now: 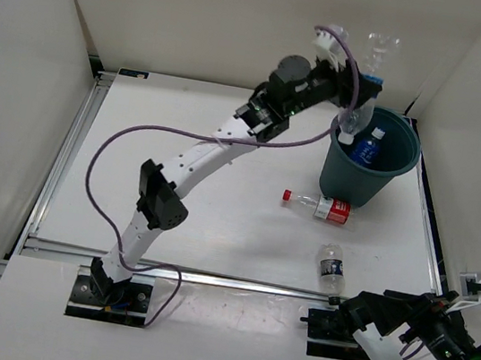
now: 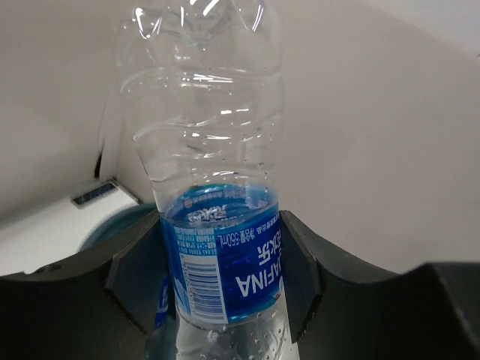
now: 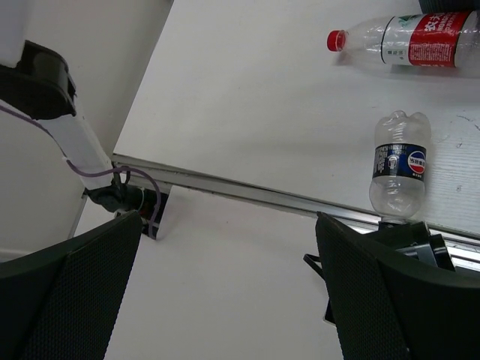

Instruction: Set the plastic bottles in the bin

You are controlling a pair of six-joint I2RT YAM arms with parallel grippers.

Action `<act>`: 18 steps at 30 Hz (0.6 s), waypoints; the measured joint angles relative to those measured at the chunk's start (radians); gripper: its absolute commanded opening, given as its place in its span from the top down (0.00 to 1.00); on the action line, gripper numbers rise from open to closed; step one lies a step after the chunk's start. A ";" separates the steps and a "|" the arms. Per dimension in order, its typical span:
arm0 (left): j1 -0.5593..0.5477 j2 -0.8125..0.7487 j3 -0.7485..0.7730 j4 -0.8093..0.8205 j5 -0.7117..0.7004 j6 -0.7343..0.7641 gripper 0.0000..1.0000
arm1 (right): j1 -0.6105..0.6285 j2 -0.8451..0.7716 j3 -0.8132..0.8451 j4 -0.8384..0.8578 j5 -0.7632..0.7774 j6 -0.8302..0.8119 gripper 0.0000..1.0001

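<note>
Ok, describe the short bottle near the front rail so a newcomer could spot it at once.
Start at the dark teal bin at the far right, then come toward the near edge past the red-labelled bottle lying on its side. Just before the front rail lies the short bottle. It is stubbier and has a dark label, where its neighbour has a red label and red cap.

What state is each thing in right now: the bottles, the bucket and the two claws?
Held blue-label bottle: gripped, cap-down over the bucket.
Second blue-label bottle: inside the bucket, cap up.
Red-label bottle: lying on the table, capped.
Dark-label bottle: lying on the table.
Bucket: upright, one bottle inside.
Left claw: closed on a bottle.
Right claw: open, empty.
</note>
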 measured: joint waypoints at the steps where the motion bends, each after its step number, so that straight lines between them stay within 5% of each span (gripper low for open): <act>1: -0.003 0.019 -0.050 0.042 -0.005 -0.014 0.40 | 0.000 0.001 0.000 0.000 0.000 0.000 0.00; 7: 0.001 0.220 -0.069 0.167 -0.035 -0.094 0.38 | 0.000 0.014 0.032 -0.002 0.000 -0.001 0.00; 18: 0.010 0.222 -0.045 0.386 -0.103 -0.117 0.35 | 0.000 0.037 0.112 0.000 -0.001 -0.013 0.00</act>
